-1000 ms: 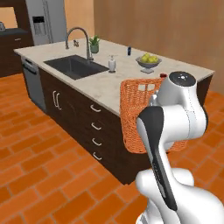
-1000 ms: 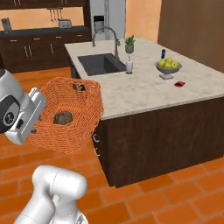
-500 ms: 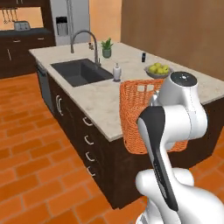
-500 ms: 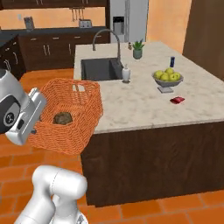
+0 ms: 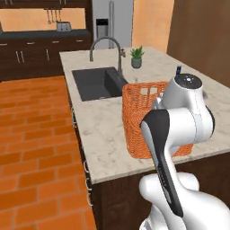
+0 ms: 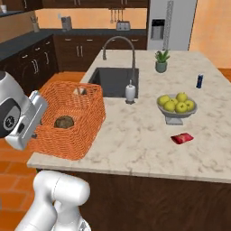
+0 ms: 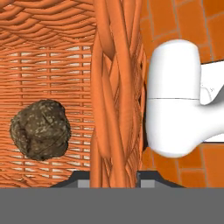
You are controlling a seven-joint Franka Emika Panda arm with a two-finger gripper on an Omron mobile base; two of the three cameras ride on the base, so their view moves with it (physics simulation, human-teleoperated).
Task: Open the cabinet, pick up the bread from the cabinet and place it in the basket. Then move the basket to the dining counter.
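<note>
No brand, label or writing can be read on anything here.

The end effector (image 7: 116,181) is clamped on the rim of the basket (image 6: 72,119): in the hand view the thick woven wall runs straight up between the two fingers, one on the inside of the basket and one outside. In the right base view the hand meets the basket's near left wall.

The basket stands upright, mouth up, at the near corner of the table (image 6: 135,140), and its outer edge reaches past the table's edge on the robot's side. Whether its bottom rests on the top or hangs just above it cannot be told. Its long axis runs roughly from the robot toward the sink (image 6: 113,81), which lies beyond the basket's far wall.

The bread (image 6: 64,122) lies on the basket floor, near the gripped wall; in the hand view it (image 7: 39,129) is a roundish lump with no clear long axis, apart from the rim.

Measured from the basket: a soap bottle (image 6: 130,92) stands beyond its far right corner, a bowl of green fruit (image 6: 177,106) is well to the right, with a small red packet (image 6: 182,138) in front of the bowl.
</note>
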